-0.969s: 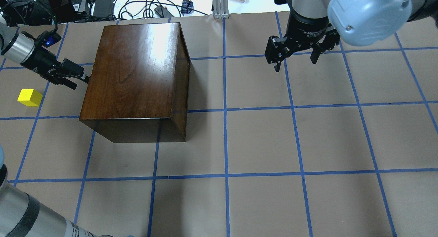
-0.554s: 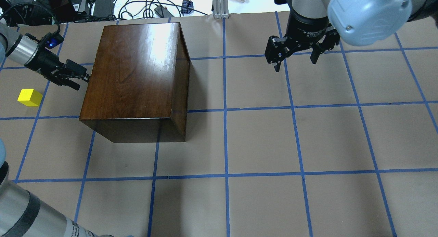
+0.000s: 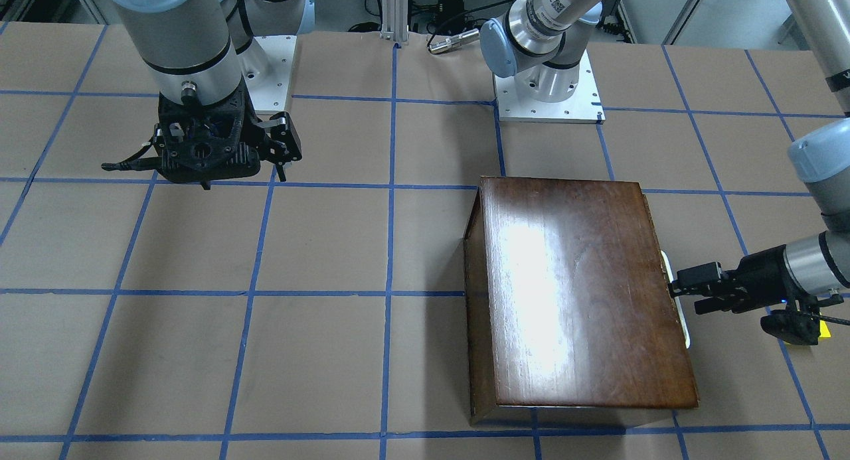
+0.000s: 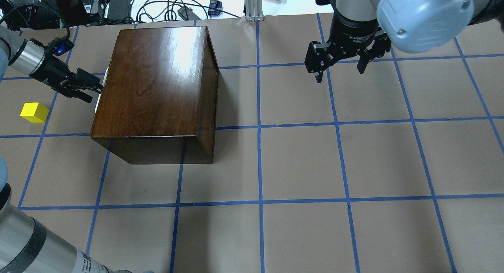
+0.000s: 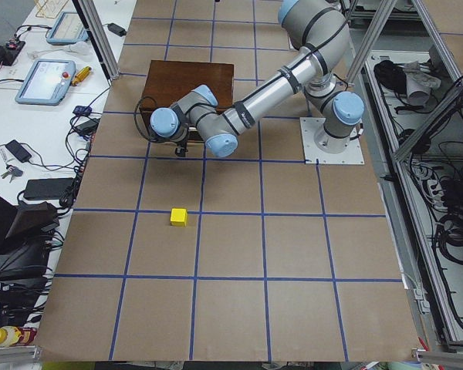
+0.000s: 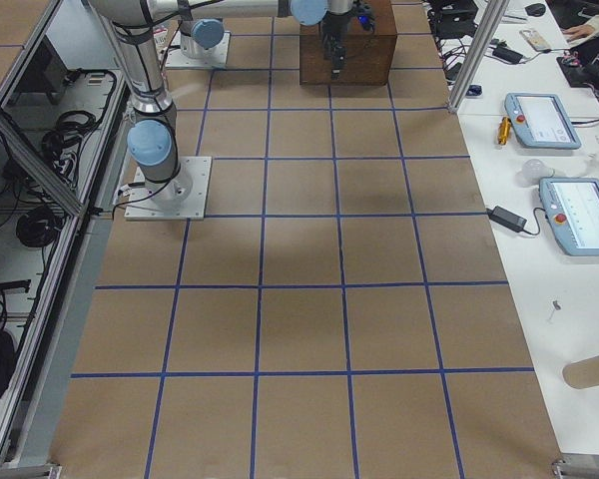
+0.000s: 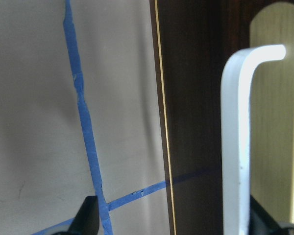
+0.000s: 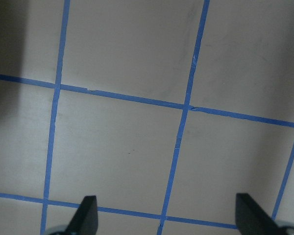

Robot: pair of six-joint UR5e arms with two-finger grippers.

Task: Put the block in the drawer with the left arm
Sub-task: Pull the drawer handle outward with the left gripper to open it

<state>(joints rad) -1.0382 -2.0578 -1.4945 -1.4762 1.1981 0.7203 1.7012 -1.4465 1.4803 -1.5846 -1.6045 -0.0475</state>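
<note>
Bracketing the white pull handle of the dark-fronted drawer in the glossy brown wooden box, the left gripper is holding its jaws open, with the handle's long axis crossing their closing line. The small bright yellow cube block is sitting on the bench near that gripper. The right gripper is hanging open, well apart.

Table: brown paper cover, blue tape grid. On it: dark wooden box; yellow block apart, toward robot's left.

4 fixed cams; 2 wrist close-ups
</note>
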